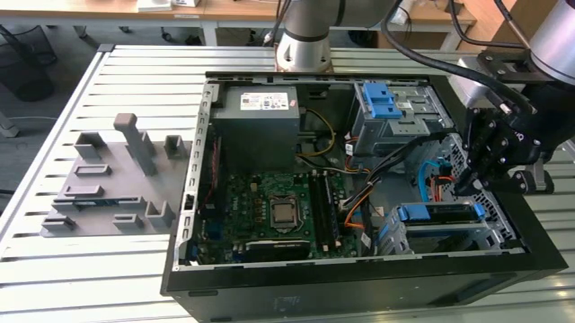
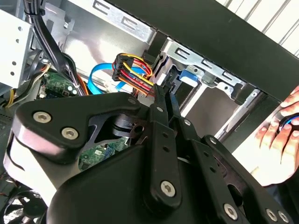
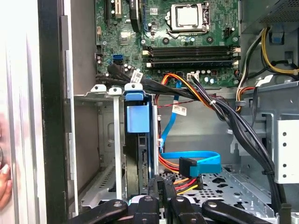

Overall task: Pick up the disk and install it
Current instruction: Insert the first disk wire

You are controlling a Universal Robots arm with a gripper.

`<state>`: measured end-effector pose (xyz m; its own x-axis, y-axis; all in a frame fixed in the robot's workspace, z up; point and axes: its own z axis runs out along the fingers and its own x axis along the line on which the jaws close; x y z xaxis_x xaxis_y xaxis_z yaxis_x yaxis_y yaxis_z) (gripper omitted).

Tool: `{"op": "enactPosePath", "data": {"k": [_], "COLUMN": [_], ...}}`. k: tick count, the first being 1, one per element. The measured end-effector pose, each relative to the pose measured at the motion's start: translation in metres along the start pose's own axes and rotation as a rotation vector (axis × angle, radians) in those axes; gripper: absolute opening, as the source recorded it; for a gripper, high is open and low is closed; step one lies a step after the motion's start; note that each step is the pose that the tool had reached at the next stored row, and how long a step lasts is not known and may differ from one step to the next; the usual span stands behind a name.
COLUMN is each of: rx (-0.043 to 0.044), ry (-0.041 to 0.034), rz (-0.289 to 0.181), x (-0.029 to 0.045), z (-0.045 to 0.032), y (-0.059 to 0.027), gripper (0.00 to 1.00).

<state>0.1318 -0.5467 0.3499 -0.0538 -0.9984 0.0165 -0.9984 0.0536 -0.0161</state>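
Well, on the exterior view's left a grey plastic fixture (image 1: pixel 108 182) lies on the slatted table (image 1: pixel 54 269), well apart from the work. Next to it is the open computer case (image 1: pixel 359 289), with the green circuit board (image 1: pixel 279 208) on its floor, the grey power box (image 1: pixel 260 114) behind that, and the cage with two blue latches (image 1: pixel 391 111) further right. The disk (image 1: pixel 437 214) stands on edge in the metal bay at the case's near right corner. Its blue bracket faces up and its long axis runs across the exterior view. The gripper (image 1: pixel 469 183) hangs just beside and above it, towards the bundle of cables. In the first wrist view the disk (image 3: pixel 138 121) is down between the bay's rails, and the gripper (image 3: pixel 164 184) is a little to one side of it, by the blue ribbon cable (image 3: pixel 196 161). In the second wrist view the gripper (image 2: pixel 166 91) has its two fingers drawn close together, and something thin appears to be held between them. I judge the disk is in its slot, but the rails hide how deep it sits. A person's hand (image 2: pixel 280 126) is beside the case, off it.
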Motion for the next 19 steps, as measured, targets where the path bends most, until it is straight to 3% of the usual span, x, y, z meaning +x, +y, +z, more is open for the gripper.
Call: {"op": "enactPosePath", "data": {"k": [6, 13, 19], "rx": [0.0001, 0.0004, 0.0004], "ry": [-0.019, -0.0206, -0.0206], "rz": [0.0, -0.034, -0.035], "x": [0.0044, 0.0101, 0.0106], "z": [0.0008, 0.003, 0.0041], "y": [0.0009, 0.0022, 0.0024], "gripper": [0.16, 0.16, 0.16]}}
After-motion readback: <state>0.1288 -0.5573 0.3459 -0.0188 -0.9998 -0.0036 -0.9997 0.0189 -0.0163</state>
